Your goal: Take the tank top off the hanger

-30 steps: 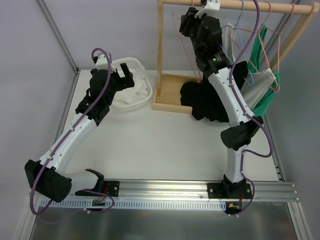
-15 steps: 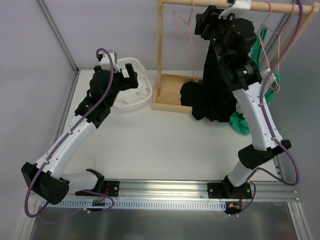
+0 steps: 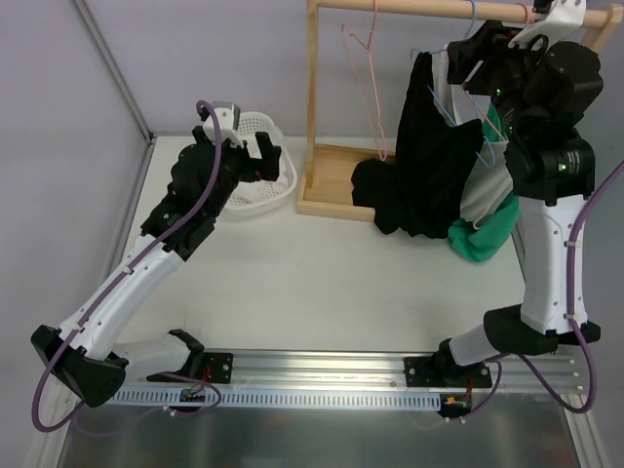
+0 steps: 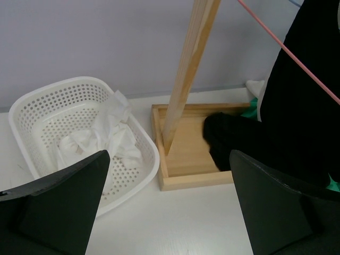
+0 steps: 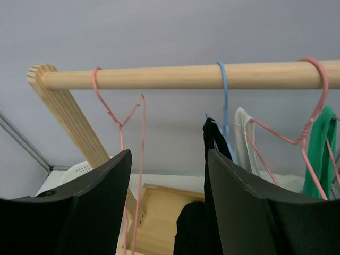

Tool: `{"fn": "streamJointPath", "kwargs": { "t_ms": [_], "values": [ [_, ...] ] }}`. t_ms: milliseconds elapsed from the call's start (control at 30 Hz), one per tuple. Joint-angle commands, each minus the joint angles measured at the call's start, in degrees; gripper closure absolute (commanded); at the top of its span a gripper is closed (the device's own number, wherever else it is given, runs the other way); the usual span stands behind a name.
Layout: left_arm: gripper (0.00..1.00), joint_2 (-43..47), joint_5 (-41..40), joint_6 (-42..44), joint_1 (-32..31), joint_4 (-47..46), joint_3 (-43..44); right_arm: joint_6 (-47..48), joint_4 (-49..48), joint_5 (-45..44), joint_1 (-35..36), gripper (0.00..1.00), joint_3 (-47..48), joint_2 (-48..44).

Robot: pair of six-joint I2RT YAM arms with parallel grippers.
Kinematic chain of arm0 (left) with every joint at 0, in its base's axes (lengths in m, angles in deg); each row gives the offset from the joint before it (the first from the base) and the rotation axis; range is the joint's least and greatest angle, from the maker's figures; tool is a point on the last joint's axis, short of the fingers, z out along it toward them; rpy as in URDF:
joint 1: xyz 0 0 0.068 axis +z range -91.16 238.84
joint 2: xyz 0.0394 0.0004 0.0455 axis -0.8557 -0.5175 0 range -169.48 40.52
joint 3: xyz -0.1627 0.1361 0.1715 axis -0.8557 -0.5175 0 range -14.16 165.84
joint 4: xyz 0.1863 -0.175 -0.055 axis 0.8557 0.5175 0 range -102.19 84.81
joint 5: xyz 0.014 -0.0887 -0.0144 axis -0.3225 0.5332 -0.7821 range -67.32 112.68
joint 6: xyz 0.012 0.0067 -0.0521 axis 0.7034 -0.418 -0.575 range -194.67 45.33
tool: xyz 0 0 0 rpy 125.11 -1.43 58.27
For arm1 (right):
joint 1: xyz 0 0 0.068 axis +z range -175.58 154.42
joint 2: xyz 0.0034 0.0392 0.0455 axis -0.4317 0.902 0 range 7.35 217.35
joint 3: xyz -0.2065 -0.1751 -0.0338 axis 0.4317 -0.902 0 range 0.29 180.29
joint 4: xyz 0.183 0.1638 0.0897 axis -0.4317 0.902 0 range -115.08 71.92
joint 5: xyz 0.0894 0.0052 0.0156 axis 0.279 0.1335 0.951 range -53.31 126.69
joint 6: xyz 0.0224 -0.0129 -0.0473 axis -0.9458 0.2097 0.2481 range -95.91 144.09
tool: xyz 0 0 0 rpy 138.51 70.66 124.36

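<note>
A black tank top [image 3: 429, 166] hangs on a blue hanger [image 3: 470, 97] from the wooden rod [image 3: 429, 8]; its lower part lies bunched on the rack's base. In the right wrist view its strap [image 5: 211, 143] sits just beside my right finger, under the blue hook [image 5: 224, 101]. My right gripper [image 3: 466, 60] is open and empty, raised close below the rod [image 5: 186, 77]. Its jaws [image 5: 167, 159] frame an empty pink hanger [image 5: 132, 127]. My left gripper [image 3: 241, 146] is open and empty, above the table [image 4: 169, 180] between basket and rack. The black top also shows there [image 4: 303, 106].
A white perforated basket [image 3: 278, 190] with white cloth [image 4: 106, 133] stands left of the rack base [image 4: 186, 138]. A white top [image 3: 483, 190] and a green top [image 3: 483, 239] hang right of the black one. The rack's upright post [image 4: 186, 69] stands near my left gripper.
My right arm has swung right along the rod, from its left end to beside the blue hanger, uncovering the black top. My left gripper has moved slightly right, toward the rack.
</note>
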Motion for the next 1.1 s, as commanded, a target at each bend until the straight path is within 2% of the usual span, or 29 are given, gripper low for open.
{"fn": "streamJointPath", "kwargs": {
  "t_ms": [0,300,500,900,1067],
  "values": [
    [0.01,2.41,2.54,1.85,-0.8,-1.38,0.97,-4.25,3.79,9.77,-5.88,0.37,2.43,1.51],
    [0.01,4.16,4.04,3.35,-1.41,-1.38,0.53,-6.46,5.37,19.72,-12.58,0.34,5.42,5.64],
    [0.01,4.34,4.04,3.52,-1.5,-1.29,0.26,-5.76,5.28,20.6,-13.11,0.49,6.73,8.72],
    [0.01,2.23,4.13,4.67,-1.5,-1.38,2.46,-2.68,2.82,18.94,-13.19,0.51,9.46,14.08],
    [0.01,1.44,3.6,5.72,-1.59,-1.38,3.86,-1.89,0.8,17.71,-13.2,0.61,9.55,15.4]
  ]
}}
